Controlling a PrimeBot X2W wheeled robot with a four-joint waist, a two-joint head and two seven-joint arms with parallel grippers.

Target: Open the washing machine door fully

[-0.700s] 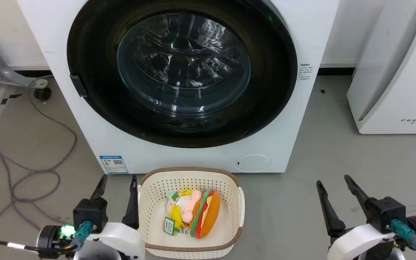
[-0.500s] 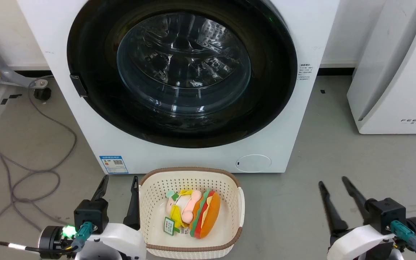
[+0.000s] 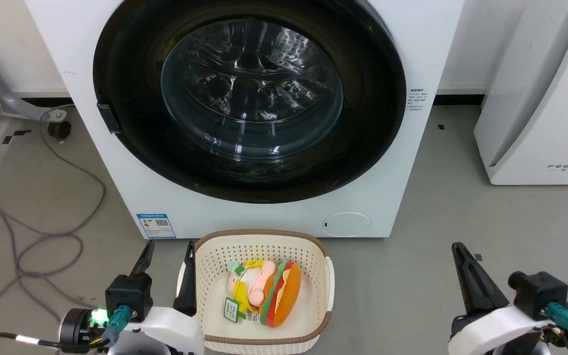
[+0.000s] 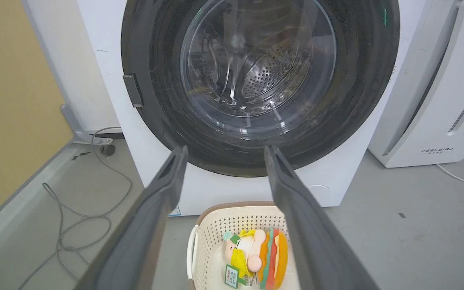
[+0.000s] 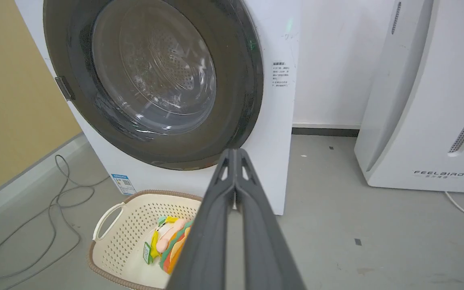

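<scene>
washing machine door (image 3: 249,98) stands well beyond right gripper (image 3: 458,248).

We see white rounded forearms (image 3: 165,325), black wrist blocks (image 3: 126,296) and teal cable plugs (image 3: 116,315). The left end effector (image 3: 170,246) and right end effector (image 3: 458,250) bear long dark tapering fingers (image 3: 474,286). A green light (image 3: 97,315) marks the left wrist.

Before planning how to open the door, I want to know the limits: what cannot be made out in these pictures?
Head view: the upper edge cuts off the top of the round glossy black washing machine door.
Head view: the print on the small blue label, low on the big white washing machine, is too small to read.
Left wrist view: one finger of the open left gripper hides one side of the cream perforated basket.
</scene>
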